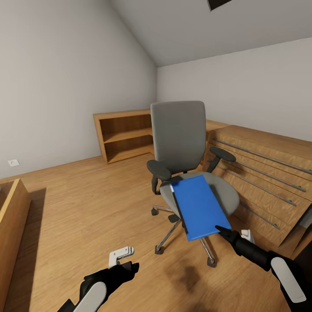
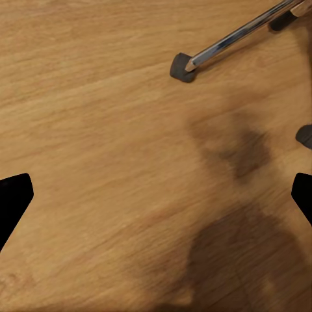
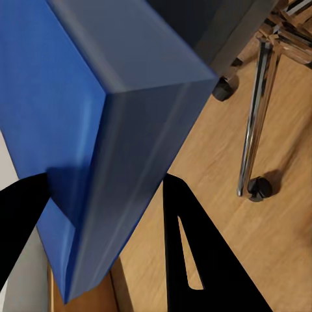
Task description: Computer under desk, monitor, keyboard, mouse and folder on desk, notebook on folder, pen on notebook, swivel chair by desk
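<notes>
Your right gripper (image 3: 107, 214) pinches the near corner of the blue folder (image 1: 199, 207), which lies tilted across the swivel chair (image 1: 180, 143) seat (overhanging its front edge). Your left gripper (image 2: 156, 195) hangs spread wide above the wooden floor (image 1: 86, 212).

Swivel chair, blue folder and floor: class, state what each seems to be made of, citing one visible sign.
Swivel chair: grey back looks like matte fabric, no shine; its base legs look like polished chrome, given their bright reflections. Blue folder: smooth, evenly coloured, perhaps plastic or coated card; the look leaves it open. Floor: light wood planks or laminate, with visible grain.
</notes>
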Controlling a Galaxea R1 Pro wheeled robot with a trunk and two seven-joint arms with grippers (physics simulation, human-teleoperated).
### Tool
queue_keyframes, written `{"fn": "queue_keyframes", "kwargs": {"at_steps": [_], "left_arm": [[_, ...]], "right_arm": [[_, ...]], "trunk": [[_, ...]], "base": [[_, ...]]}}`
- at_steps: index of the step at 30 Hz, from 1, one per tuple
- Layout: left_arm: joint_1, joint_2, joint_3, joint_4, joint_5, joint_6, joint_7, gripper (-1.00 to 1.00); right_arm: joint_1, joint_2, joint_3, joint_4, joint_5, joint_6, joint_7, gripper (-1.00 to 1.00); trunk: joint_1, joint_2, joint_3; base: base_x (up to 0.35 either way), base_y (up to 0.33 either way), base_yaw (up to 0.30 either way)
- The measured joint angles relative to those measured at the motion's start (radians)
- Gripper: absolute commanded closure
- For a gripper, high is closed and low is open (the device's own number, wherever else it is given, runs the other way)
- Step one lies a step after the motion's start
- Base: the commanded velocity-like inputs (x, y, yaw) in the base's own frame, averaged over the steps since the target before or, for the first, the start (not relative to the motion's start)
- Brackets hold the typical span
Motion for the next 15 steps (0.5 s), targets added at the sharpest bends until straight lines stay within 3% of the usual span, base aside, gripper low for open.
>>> {"fn": "queue_keyframes", "kwargs": {"at_steps": [4, 15], "left_arm": [[0.000, 0.000, 0.000, 0.004, -0.001, 0.000, 0.000, -1.00], [0.000, 0.000, -0.001, 0.012, -0.002, 0.000, 0.001, -1.00]], "right_arm": [[0.000, 0.000, 0.000, 0.000, 0.000, 0.000, 0.000, 1.00], [0.000, 0.000, -0.001, 0.000, -0.001, 0.001, 0.000, 1.00]], "trunk": [[0.000, 0.000, 0.000], [-0.042, 0.077, 0.034]], "base": [[0.000, 0.000, 0.000], [0.000, 0.000, 0.000]]}}
